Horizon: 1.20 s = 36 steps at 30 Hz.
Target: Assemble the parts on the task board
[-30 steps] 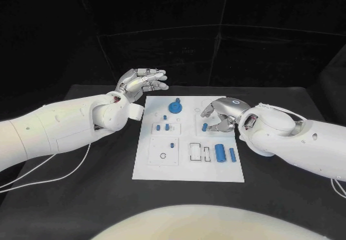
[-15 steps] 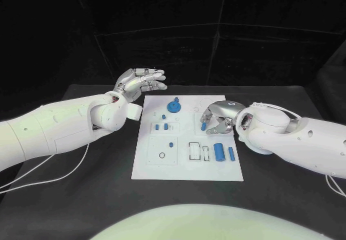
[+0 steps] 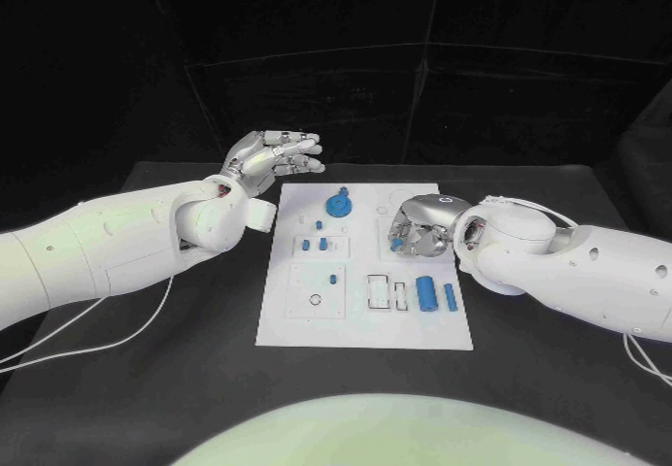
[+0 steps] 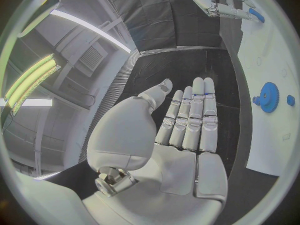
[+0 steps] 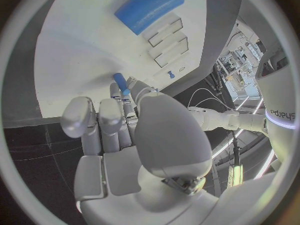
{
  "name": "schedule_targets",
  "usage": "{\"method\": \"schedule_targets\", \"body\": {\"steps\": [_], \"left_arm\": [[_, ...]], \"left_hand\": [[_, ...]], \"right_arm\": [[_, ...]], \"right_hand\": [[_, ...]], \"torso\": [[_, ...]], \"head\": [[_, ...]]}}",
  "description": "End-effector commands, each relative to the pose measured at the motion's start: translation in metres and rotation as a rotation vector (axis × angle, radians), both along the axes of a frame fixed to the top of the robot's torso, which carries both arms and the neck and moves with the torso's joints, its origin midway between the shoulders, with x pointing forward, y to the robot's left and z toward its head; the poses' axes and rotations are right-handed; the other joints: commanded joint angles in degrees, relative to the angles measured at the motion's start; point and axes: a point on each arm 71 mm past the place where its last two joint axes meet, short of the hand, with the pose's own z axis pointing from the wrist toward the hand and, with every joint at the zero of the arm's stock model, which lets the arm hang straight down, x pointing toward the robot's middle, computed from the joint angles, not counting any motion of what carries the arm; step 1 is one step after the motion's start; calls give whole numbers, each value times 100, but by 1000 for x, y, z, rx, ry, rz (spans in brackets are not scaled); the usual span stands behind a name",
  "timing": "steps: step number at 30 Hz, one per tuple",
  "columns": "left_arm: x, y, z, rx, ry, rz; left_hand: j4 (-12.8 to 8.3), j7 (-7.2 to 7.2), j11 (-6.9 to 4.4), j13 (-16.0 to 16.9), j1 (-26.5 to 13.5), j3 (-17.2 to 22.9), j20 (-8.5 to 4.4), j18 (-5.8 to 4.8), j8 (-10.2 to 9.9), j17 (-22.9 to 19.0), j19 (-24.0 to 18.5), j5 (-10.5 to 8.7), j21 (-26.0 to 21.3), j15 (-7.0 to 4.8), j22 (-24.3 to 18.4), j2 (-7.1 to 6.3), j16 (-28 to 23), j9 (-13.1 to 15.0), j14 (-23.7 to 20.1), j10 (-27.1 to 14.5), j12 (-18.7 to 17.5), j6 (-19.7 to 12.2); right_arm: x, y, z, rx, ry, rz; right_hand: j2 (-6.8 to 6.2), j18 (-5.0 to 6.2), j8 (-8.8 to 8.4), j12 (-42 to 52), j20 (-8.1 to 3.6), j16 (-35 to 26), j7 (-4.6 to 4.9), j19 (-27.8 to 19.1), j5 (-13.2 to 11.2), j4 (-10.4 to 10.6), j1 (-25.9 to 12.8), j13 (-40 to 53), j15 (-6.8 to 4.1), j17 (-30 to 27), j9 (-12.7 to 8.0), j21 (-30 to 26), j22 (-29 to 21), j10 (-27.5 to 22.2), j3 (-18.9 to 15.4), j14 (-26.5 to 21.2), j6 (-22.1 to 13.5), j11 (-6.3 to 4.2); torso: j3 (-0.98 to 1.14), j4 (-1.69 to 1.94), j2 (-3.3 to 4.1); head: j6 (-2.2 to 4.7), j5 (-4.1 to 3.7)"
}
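Over the white task board [image 3: 364, 320], a small blue peg [image 5: 121, 84] is pinched in the fingertips of the right hand [image 3: 421, 225]. Beyond the board's far left corner, the left hand [image 3: 269, 155] is held up with nothing in it, fingers loosely apart. A blue gear [image 3: 339, 205] is seen standing near the board's far edge.

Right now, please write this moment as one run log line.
left hand: open, raised beside task board | right hand: pinching small blue part over board
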Motion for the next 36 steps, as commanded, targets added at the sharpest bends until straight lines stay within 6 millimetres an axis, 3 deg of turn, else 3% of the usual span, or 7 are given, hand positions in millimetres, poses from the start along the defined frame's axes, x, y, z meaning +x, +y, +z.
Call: {"method": "schedule_targets", "body": {"steps": [1, 14, 25, 30, 36], "left_arm": [[0, -1, 2, -6, -6, -18], [0, -1, 2, -6, -4, -21], [0, 0, 1, -7, -2, -24], [0, 1, 1, -6, -1, -22], [1, 2, 1, -4, 1, -21]], "left_hand": [[-36, 2, 1, 5, 39, -13, 45, 17, 5, -7, -5, 15, -20, 44, -9, -4, -35, 0, 10, -47, 19, -39], [-37, 3, 2, 5, 43, -14, 46, 17, 8, -9, -3, 15, -22, 44, -14, 5, -38, 1, 12, -50, 22, -39], [-40, 4, 2, 6, 49, -14, 46, 17, 11, -11, 0, 15, -23, 45, -20, 17, -40, 2, 15, -52, 27, -40], [-40, 4, 3, 6, 49, -14, 46, 17, 11, -11, 1, 15, -24, 45, -21, 18, -41, 2, 15, -53, 27, -40], [-41, 4, 3, 6, 52, -14, 46, 17, 12, -12, 2, 15, -24, 45, -23, 21, -42, 2, 16, -55, 28, -41]], "right_arm": [[1, 2, 2, 20, -8, 7], [4, 8, 0, -1, -37, 17], [2, 9, 4, 18, -90, 30], [-3, 7, 9, 50, -121, 36], [-15, 14, 21, 127, -175, 68]], "right_hand": [[1, 10, 14, -41, -17, 31, 3, 19, 8, 7, 47, 1, -51, 9, -2, 24, 2, 51, 54, 123, 62, 8], [-72, 4, -19, -203, -22, 81, 9, 40, 0, 14, 54, 3, -54, 24, -16, 34, 23, 150, 183, 123, 119, 11], [-10, -19, 80, -305, -90, 207, -17, 120, -46, -123, 195, 27, -127, 115, 16, 109, 160, 561, 576, 127, 475, -59], [-15, -24, 81, -338, -97, 224, -14, 134, -54, -145, 186, 29, -131, 122, 15, 125, 189, 609, 637, 126, 511, -64], [-22, -24, 76, -357, -98, 217, -3, 135, -58, -150, 174, 28, -130, 103, 12, 125, 188, 619, 661, 122, 517, -59]], "torso": [[4, -4, 0], [4, -9, 0], [5, -16, -9], [-2, -3, -12], [2, -14, -9]], "head": [[-2, -15], [-5, -20], [-2, -18], [11, -26], [33, -19]]}}
